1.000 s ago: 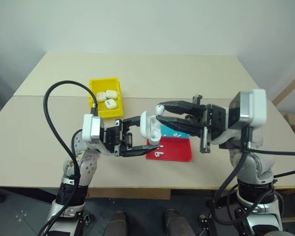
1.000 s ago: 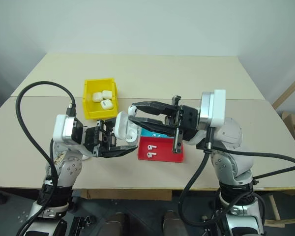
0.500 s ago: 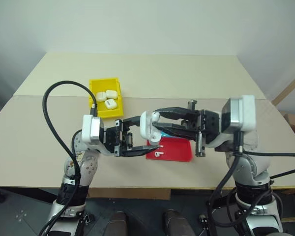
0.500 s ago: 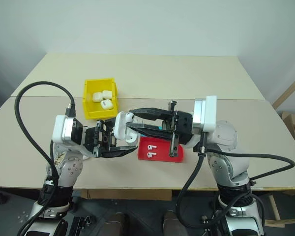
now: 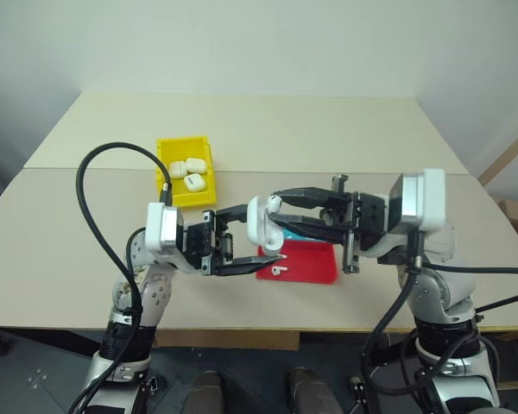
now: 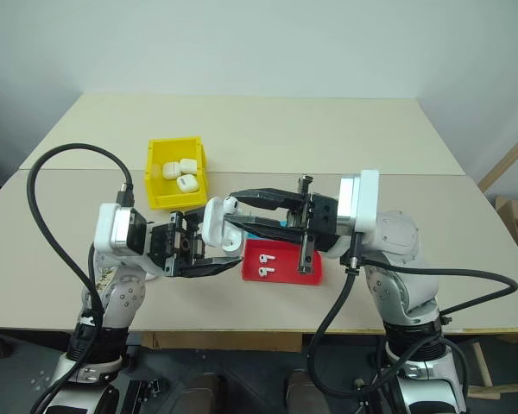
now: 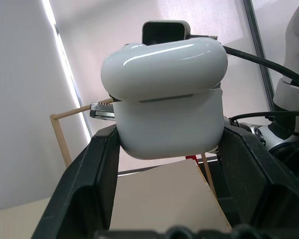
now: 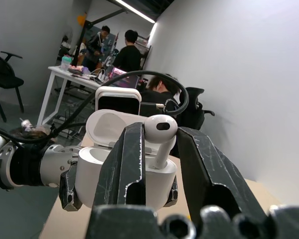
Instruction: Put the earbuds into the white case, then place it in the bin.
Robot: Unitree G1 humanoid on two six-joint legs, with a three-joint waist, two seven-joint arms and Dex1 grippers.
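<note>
The white case [image 5: 259,221] is held above the bench [image 5: 328,129], clamped by its lower body in the closed left claw [image 5: 257,248], with its lid flipped open. One of the earbuds [image 8: 160,130] is pinched between the fingers of the right claw [image 5: 276,216], bud end up and stem pointing down into the open case. The stem is seen at the case mouth; whether it is seated cannot be told. The coming move is judged to turn on this alignment: the stem's long axis must be kept in line with its socket, directly below the right claw. Further earbuds [image 5: 279,269] are lying in the red tray [image 5: 315,266] underneath. The bin [image 5: 186,191], already holding closed cases, lies to the far left, nearer the left arm.
</note>
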